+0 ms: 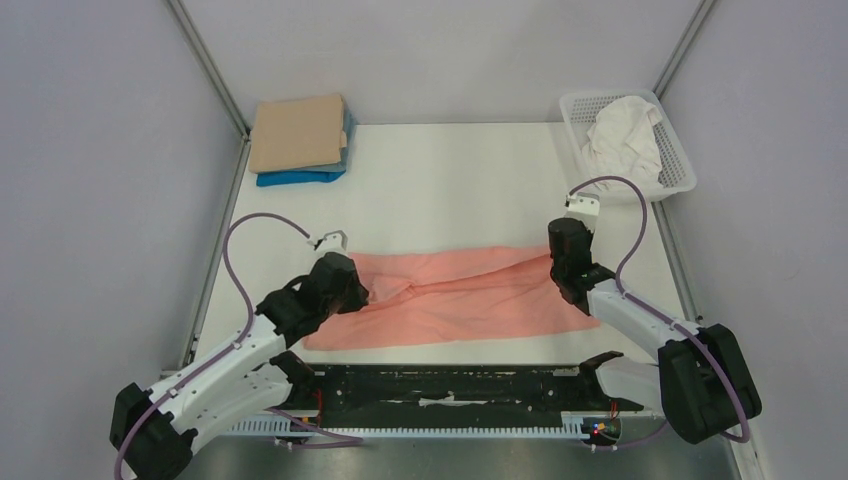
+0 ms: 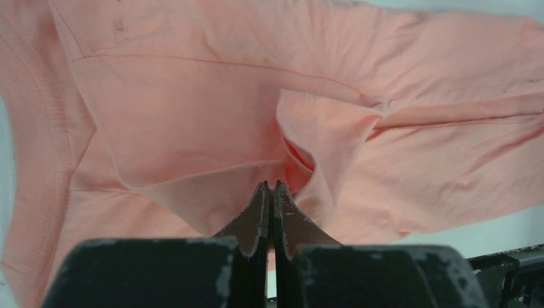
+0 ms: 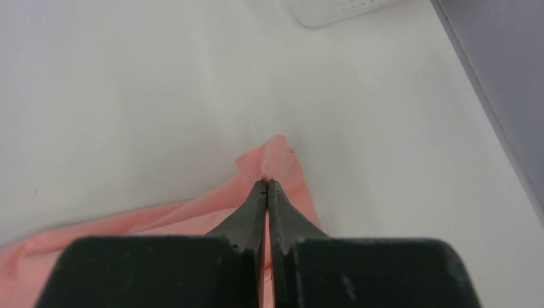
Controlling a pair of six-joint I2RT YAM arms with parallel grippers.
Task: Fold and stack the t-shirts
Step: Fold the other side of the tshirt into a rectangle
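Near the front edge of the tabletop (image 1: 450, 170), the left gripper (image 2: 270, 185) has its jaws pressed together on a raised fold of the salmon-pink t-shirt (image 1: 450, 300), at the garment's left end. Toward the right edge, the right gripper (image 3: 267, 181) is likewise clamped. Its fingertips pinch a corner of the same shirt, and a small tip of cloth shows beyond them. Between the two grippers, the shirt lies stretched as a long band across the front half of the tabletop, creased and bunched near its middle. At the back left corner, a folded tan t-shirt (image 1: 298, 130) rests on top of a folded blue t-shirt (image 1: 300, 179). At the back right corner, a white lattice basket (image 1: 682, 172) holds a crumpled white t-shirt (image 1: 625, 140).
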